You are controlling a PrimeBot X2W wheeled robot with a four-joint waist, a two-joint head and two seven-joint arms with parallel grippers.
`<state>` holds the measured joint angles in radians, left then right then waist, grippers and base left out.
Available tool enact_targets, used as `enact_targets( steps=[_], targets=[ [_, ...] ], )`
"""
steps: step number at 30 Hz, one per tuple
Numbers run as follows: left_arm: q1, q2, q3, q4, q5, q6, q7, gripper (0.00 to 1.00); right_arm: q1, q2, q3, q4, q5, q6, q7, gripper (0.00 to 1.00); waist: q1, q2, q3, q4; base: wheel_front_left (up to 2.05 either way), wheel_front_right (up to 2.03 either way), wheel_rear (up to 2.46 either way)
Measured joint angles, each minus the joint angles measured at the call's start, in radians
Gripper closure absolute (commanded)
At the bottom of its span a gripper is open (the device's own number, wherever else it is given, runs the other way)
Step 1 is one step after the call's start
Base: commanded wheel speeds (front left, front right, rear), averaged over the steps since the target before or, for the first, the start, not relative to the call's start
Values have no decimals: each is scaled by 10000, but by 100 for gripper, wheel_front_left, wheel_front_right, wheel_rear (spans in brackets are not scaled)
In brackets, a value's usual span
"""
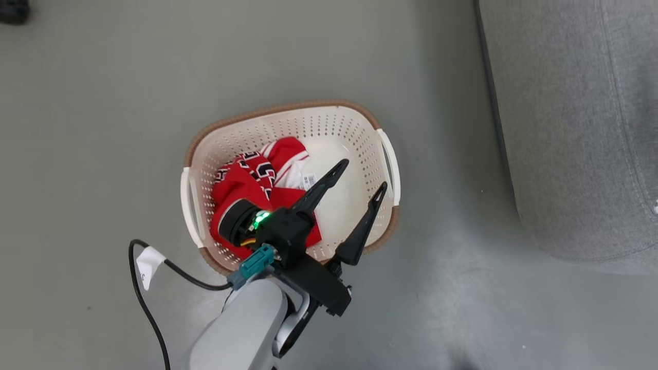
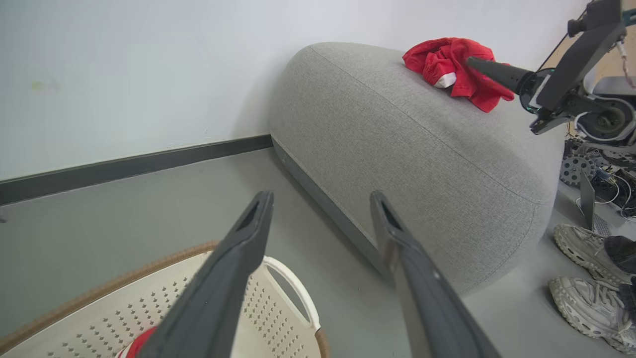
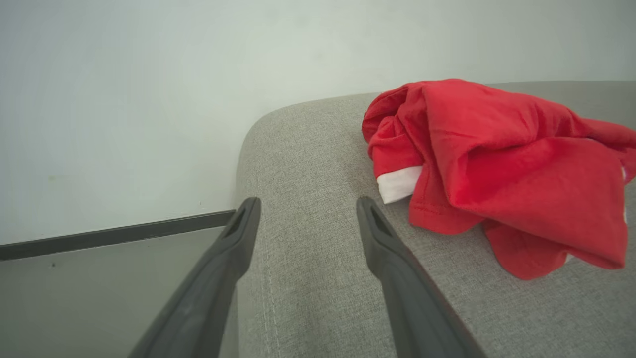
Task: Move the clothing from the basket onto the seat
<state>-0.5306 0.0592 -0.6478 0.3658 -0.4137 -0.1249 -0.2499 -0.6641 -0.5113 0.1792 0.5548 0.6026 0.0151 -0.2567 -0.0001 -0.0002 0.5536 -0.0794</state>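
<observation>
- Clothing [image 1: 257, 190]: 1 red garment is bunched in the left half of the basket [image 1: 288, 107], which stands on the floor. A 2nd red garment [image 3: 497, 169] is already laid on the seat [image 3: 308, 308].
- Step in hand, as judged: pick of the garment left in the basket.
- Left gripper [image 1: 364, 174] is held above the basket's bare right half, with the fingers spread wide and nothing gripped.
- Right gripper [image 3: 307, 204] is held over the seat, just beside the laid garment, with the fingers wide apart and nothing held.
- Next move, as judged: the left fingers are to be shifted over the red pile, lowered and closed on a fold. The basket wall is to be cleared on the lift.
- Basket contents are given by the head view, and the garment on the seat by both wrist views.
- The right gripper next to that garment and 2 shoes [image 2: 581, 248] on the floor are added by the left wrist view.
</observation>
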Motion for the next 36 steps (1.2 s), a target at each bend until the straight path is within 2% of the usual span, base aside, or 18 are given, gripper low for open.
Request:
enact_targets(
  steps=[11, 24, 36],
  targets=[
    [500, -65, 738, 487, -178, 125, 0, 0, 926, 721, 232, -690, -433, 207, 0, 0, 0, 0, -1329, 578, 0, 0, 0],
    [1503, -102, 2136, 1154, -268, 926, 2, 0, 2497, 1687, 706, -970, -813, 439, 2, 0, 0, 0, -2963, 1166, 0, 0, 0],
    [2615, 403, 3179, 1214, -203, 1592, 2, 0, 4015, 2015, 700, -1682, -1089, 420, 2, 0, 0, 1, -4321, 1446, 0, 0, 0]
  ],
)
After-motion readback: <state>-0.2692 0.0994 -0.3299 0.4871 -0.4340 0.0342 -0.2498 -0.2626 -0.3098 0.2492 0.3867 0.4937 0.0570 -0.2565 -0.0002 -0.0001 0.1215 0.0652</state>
